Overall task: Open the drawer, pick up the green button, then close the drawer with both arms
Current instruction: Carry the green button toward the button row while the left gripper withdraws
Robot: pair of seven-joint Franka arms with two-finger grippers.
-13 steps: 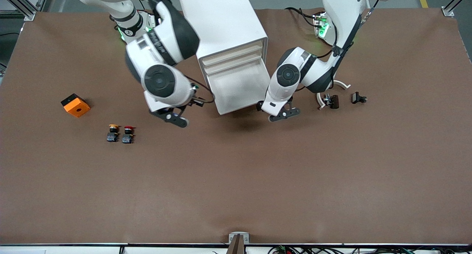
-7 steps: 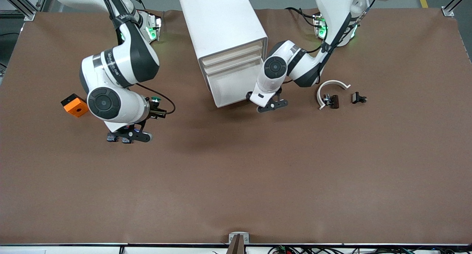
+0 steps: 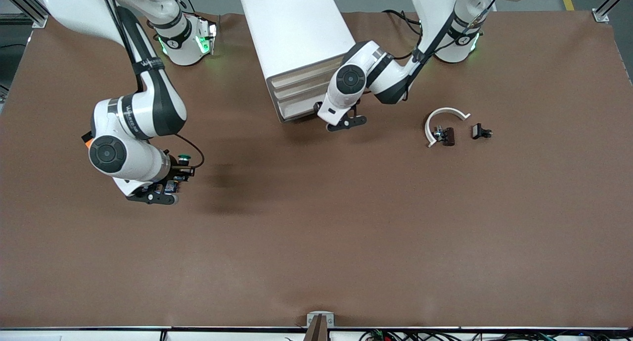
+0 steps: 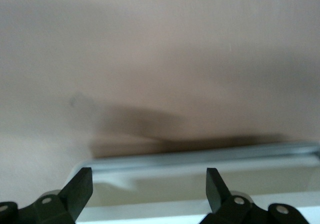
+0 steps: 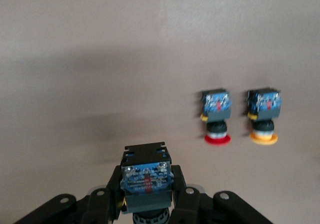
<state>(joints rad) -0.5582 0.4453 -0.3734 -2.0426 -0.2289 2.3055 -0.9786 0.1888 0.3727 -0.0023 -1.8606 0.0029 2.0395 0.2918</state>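
Observation:
The white cabinet (image 3: 296, 29) stands at the table's back middle. Its lowest drawer (image 3: 296, 109) is pushed in, its cream front about level with the other fronts. My left gripper (image 3: 341, 122) is open and empty, right in front of that drawer. In the left wrist view the gripper (image 4: 149, 184) frames the drawer front (image 4: 200, 186). My right gripper (image 3: 159, 193) is toward the right arm's end of the table, well above the mat. It (image 5: 147, 196) is shut on the button (image 5: 147, 181). The button's blue-black body shows, and its green cap shows in the front view.
A red-capped button (image 5: 216, 119) and a yellow-capped button (image 5: 264, 118) lie on the mat beside the right gripper. An orange block (image 3: 87, 139) peeks out by the right arm. A white arc piece (image 3: 445, 114) and two black clips (image 3: 447, 135) (image 3: 480, 131) lie toward the left arm's end.
The right arm carried the button from beside the open drawer to the red and yellow buttons. The left gripper pushed the drawer into the cabinet.

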